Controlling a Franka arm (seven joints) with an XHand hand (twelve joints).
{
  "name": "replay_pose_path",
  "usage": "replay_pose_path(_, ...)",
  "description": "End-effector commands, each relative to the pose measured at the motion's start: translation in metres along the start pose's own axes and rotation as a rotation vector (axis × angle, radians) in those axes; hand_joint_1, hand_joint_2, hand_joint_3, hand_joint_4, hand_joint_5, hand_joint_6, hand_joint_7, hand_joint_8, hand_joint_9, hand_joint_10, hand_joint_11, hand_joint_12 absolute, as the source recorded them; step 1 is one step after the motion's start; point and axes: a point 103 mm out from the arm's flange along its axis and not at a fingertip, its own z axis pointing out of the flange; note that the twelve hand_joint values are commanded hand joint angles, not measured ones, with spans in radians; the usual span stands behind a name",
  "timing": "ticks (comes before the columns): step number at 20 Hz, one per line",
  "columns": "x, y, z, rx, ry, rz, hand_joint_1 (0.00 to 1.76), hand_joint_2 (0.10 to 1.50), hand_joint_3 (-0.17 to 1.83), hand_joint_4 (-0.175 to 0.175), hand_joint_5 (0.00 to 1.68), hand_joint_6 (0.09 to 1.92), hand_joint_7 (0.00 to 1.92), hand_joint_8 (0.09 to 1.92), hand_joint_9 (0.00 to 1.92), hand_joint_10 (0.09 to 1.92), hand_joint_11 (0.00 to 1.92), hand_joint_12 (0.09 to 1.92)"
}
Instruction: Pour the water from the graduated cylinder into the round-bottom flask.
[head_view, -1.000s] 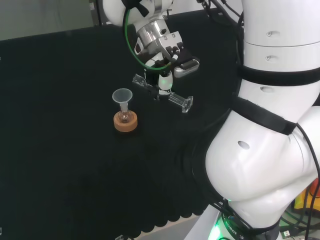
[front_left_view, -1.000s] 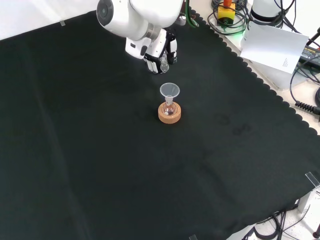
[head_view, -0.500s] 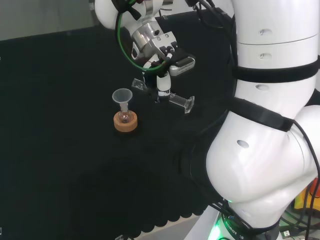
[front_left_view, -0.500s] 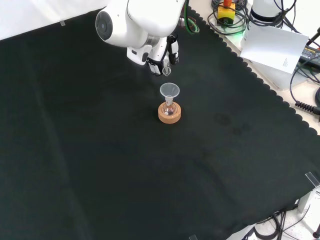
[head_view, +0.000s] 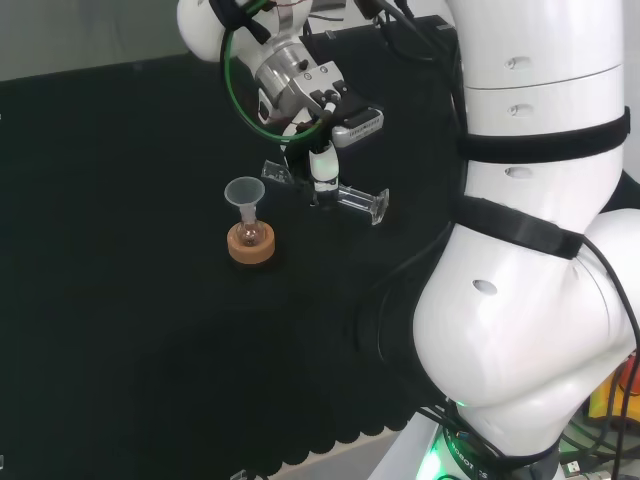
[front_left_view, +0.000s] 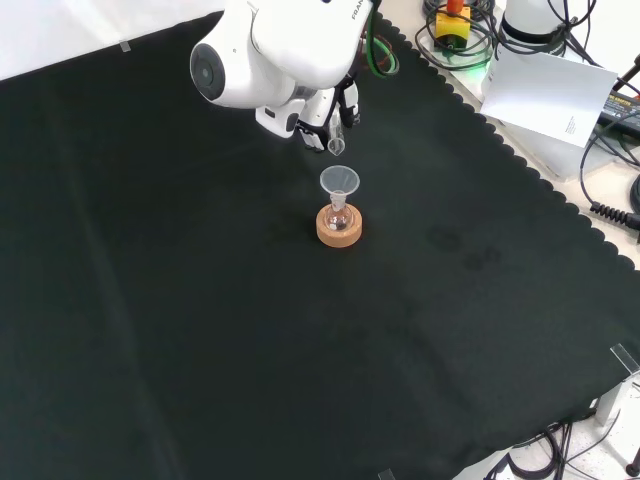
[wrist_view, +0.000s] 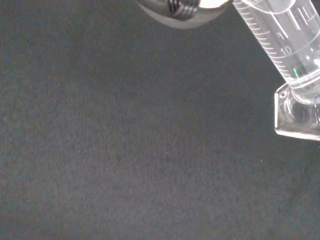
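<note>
A small round-bottom flask (head_view: 250, 233) (front_left_view: 339, 214) sits in a cork ring (head_view: 251, 247) (front_left_view: 339, 230) with a clear funnel (head_view: 244, 190) (front_left_view: 339, 180) in its neck. My hand (head_view: 321, 162) (front_left_view: 326, 117) is shut on the clear graduated cylinder (head_view: 350, 199) (wrist_view: 283, 44), which lies tilted almost flat above the cloth. In the head view its mouth end (head_view: 273, 172) is just right of the funnel, slightly above the rim, and its foot (head_view: 379, 206) (wrist_view: 298, 113) points away. In the front view the mouth (front_left_view: 336, 146) hangs just above the funnel. I cannot see how much water the cylinder holds.
My arm's big white links (head_view: 540, 260) stand at the head view's right. In the front view the cloth's scalloped edge (front_left_view: 540, 190) runs along the right, with a white sheet (front_left_view: 550, 85) and cables (front_left_view: 460, 30) beyond it.
My hand has hardly moved, but has turned the cylinder a little. Its mouth is now close over the funnel. Flask and cork ring have not moved.
</note>
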Motion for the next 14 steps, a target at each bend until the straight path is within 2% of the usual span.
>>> replay_pose_path(1, 0.006, 0.0, -0.003, 0.042, -0.029, 0.015, 1.36, 1.14, 0.0, -0.093, 1.01, 0.77, 0.94, 1.13, 1.39, 0.23, 1.12, 0.78)
replay_pose_path(14, 0.018, -0.004, -0.011, 0.101, -0.064, 0.039, 1.37, 1.14, -0.01, -0.098, 1.01, 0.77, 0.94, 1.12, 1.4, 0.23, 1.12, 0.78)
